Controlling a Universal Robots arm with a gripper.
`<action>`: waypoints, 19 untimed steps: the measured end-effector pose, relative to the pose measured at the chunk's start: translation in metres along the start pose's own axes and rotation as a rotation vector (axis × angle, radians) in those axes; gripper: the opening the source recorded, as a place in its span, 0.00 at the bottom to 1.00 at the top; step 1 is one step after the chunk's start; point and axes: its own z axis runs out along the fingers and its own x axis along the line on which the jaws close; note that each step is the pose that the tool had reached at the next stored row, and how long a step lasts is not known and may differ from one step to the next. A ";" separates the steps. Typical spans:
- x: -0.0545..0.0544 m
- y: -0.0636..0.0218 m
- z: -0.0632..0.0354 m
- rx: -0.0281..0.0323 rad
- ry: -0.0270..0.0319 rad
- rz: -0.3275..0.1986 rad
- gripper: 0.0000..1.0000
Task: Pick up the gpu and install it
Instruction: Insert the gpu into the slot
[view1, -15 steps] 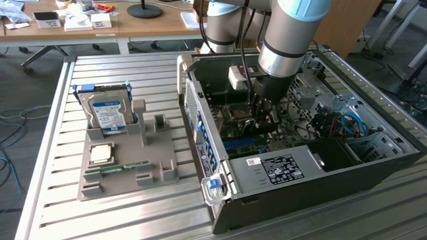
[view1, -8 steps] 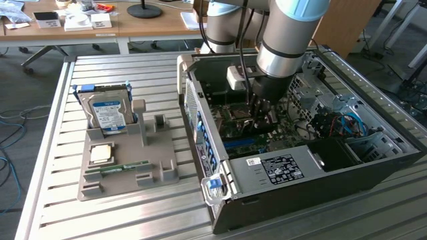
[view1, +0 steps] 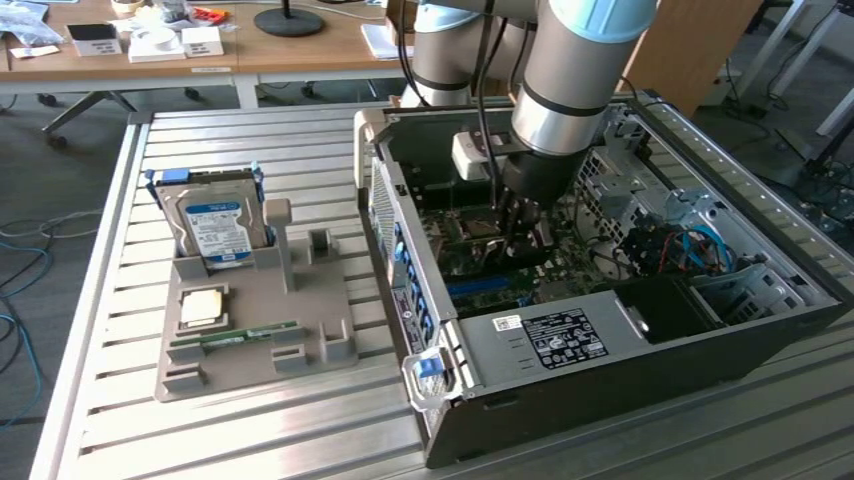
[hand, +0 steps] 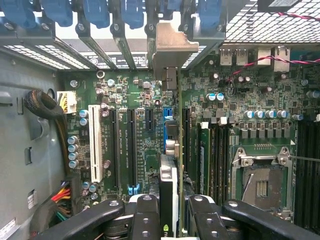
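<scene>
My gripper (view1: 518, 232) reaches down into the open computer case (view1: 747, 330), just above the motherboard (hand: 135, 100). In the wrist view the gpu (hand: 169, 172) stands edge-on between my two black fingers (hand: 145, 215), and the gripper (hand: 170, 220) is shut on it. The card runs along a blue expansion slot (hand: 167, 116). Its silver end bracket (hand: 171, 47) lies against the row of rear slot openings with blue latches. I cannot tell whether the card's edge is seated in the slot. In the exterior view the arm hides the card.
A grey parts holder (view1: 320, 300) on the slatted table carries a blue-labelled hard drive (view1: 220, 225), a square chip (view1: 203, 307) and a RAM stick (view1: 247, 333). Inside the case are the power supply (view1: 561, 335), a CPU socket (hand: 260, 182), a white slot (hand: 94, 142) and cables (hand: 65, 195).
</scene>
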 end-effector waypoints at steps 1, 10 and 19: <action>0.000 0.0004 0.0000 0.0000 0.0000 0.000 0.27; 0.001 0.0027 -0.0001 0.0000 0.0009 0.000 0.27; 0.001 0.0049 -0.0001 0.0000 0.0010 0.000 0.27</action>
